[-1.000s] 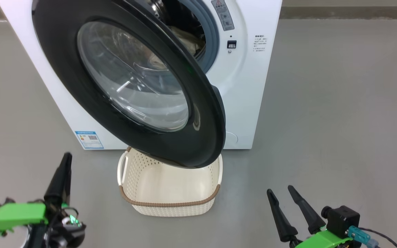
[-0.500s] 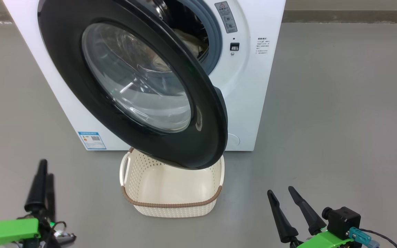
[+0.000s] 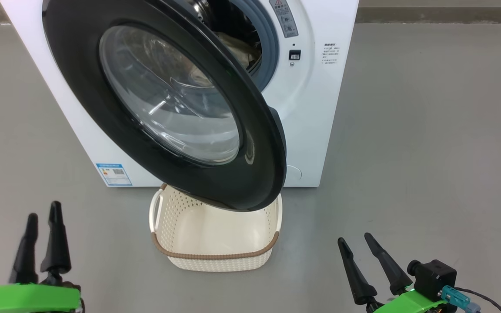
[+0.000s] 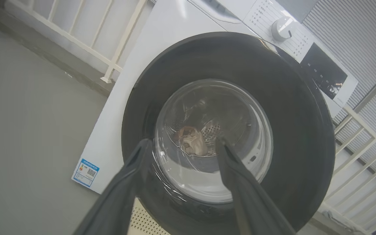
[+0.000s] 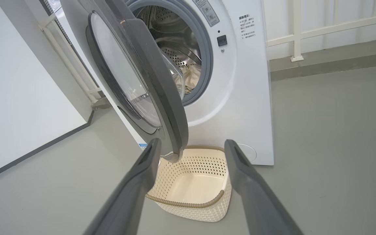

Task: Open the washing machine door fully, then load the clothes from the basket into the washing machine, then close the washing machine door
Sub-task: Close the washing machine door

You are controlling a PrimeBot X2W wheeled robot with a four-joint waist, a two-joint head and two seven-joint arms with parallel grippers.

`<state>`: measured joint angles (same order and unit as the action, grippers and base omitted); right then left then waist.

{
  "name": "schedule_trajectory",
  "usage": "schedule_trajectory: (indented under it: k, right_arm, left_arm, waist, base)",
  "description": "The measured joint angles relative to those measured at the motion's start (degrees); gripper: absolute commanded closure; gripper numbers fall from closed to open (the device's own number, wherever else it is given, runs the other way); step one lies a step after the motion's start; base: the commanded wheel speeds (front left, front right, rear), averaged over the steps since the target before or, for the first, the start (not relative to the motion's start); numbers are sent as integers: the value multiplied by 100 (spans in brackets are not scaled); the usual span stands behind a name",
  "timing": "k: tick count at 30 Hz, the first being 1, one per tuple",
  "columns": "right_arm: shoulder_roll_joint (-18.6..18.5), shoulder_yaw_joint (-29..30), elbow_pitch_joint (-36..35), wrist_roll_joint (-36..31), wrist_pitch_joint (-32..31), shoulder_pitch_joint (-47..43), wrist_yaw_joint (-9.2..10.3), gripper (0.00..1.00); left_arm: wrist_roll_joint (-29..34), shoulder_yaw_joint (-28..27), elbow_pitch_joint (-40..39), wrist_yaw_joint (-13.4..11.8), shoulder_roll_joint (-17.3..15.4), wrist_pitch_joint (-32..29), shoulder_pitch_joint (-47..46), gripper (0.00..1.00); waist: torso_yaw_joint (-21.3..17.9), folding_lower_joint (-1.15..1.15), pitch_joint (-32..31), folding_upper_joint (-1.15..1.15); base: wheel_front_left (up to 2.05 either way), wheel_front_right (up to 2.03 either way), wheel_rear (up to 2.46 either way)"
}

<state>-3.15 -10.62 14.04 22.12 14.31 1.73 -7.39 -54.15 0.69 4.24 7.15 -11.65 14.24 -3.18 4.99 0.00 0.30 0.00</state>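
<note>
Two grippers sit low in the head view, the left gripper and the right gripper, each with fingers spread apart and holding nothing. The washing machine door stands partly swung out from the washing machine, above the basket on the floor. The right wrist view shows cream clothes inside the steel drum. The left wrist view shows a white dial and a dark display. The print on the blue label and the warning sticker is too small to read.
</note>
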Motion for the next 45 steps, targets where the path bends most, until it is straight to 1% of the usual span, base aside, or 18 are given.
schedule_trajectory:
  k: [2,6,9,12,14,19,25,36,45]
  right_arm:
    - [0,1,-14,0,0,0,0,0]
    - [0,4,-19,0,0,0,0,0]
    - [0,5,-21,0,0,0,0,0]
    - [0,9,-31,0,0,0,0,0]
    - [1,14,-40,0,0,1,0,0]
    - [0,24,-45,-1,0,1,0,0]
    - [1,51,-120,-41,0,2,0,0]
    - [3,201,-258,-264,0,2,0,0]
    - [4,297,-337,-393,0,-24,0,0]
  left_arm:
    - [560,-32,13,4,-31,15,-1,0]
    - [1682,-320,-135,18,66,40,-1,0]
    - [2574,-324,-291,19,97,40,10,0]
    - [3266,-312,-404,19,178,40,153,0]
    - [3415,-286,-414,19,272,40,291,0]
    - [3916,-212,-405,19,333,40,449,0]
    - [4247,-274,-357,-16,610,40,709,0]
    - [4432,-495,-194,-15,767,40,804,0]
    - [4434,-601,-110,-15,872,40,805,0]
  waist:
    - [0,0,12,0]
    - [1,0,24,0]
    - [-6,0,33,0]
    - [-16,0,47,0]
    - [-22,0,61,0]
    - [-34,0,92,0]
    - [-49,0,103,0]
    - [-99,0,68,0]
    - [-152,0,31,0]
  base:
    - [0,0,0]
    - [0,0,0]
    - [0,0,0]
    - [0,0,0]
    - [0,0,0]
    - [0,0,0]
    - [0,0,0]
    - [0,0,0]
    - [0,0,0]
